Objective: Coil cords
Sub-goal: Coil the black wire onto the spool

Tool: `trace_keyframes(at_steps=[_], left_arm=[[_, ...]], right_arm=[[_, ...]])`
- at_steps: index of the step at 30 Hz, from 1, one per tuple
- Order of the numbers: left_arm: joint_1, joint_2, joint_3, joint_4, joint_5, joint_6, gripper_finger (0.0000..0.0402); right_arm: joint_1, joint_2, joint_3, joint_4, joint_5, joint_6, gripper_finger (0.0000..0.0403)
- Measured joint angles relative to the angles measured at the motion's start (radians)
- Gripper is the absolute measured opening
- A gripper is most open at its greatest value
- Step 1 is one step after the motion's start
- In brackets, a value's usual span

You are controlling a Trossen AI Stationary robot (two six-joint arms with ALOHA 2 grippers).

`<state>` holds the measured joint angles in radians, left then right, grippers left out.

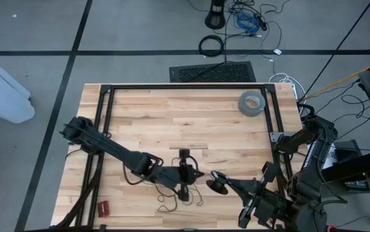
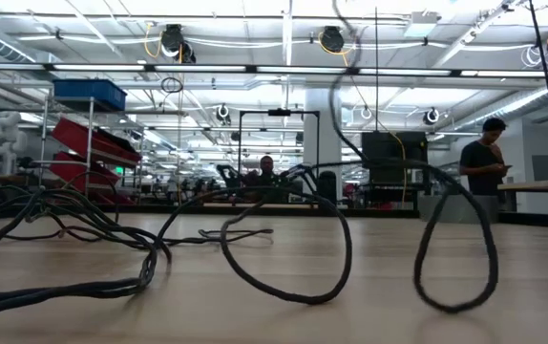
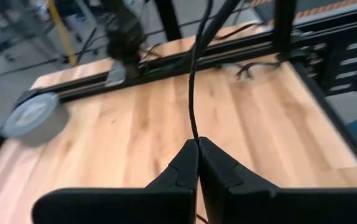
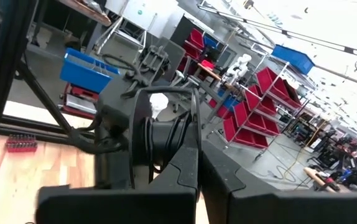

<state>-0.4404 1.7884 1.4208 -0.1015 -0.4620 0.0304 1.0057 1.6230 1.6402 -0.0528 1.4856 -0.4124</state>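
Overhead, the left gripper [image 1: 186,173], at about six o'clock on the wooden table [image 1: 172,116], pinches the thin black cord [image 3: 193,93] between closed fingers, loose loops [image 2: 284,258] lying beneath it, while the right gripper [image 1: 218,182], just beside at three o'clock, has fingers pressed together.

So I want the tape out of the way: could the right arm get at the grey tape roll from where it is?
Probably yes. The grey tape roll lies on bare wood at the table's far right, close beside the black frame rail. The right gripper is shut near the front edge, though, seemingly holding coiled cord.
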Motion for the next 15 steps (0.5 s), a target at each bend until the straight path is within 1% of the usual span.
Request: trace_keyframes(at_steps=[8,9,12,15], left_arm=[[-0.029,-0.112,0.0,-0.225,-0.151,-0.092,0.001],[-0.036,-0.124,0.0,-0.245,-0.17,-0.099,0.001],[-0.068,-0.157,0.0,-0.285,-0.219,-0.104,0.0004],[-0.104,-0.187,-0.001,-0.309,-0.265,-0.104,0.0003]], right_arm=[[0.01,0.0,0.0,-0.001,0.0,0.008,0.0],[0.01,0.0,0.0,-0.005,-0.008,0.008,0.0],[0.009,0.0,0.0,-0.037,-0.074,0.014,0.0],[-0.003,0.0,0.0,-0.047,-0.106,0.016,0.0]])
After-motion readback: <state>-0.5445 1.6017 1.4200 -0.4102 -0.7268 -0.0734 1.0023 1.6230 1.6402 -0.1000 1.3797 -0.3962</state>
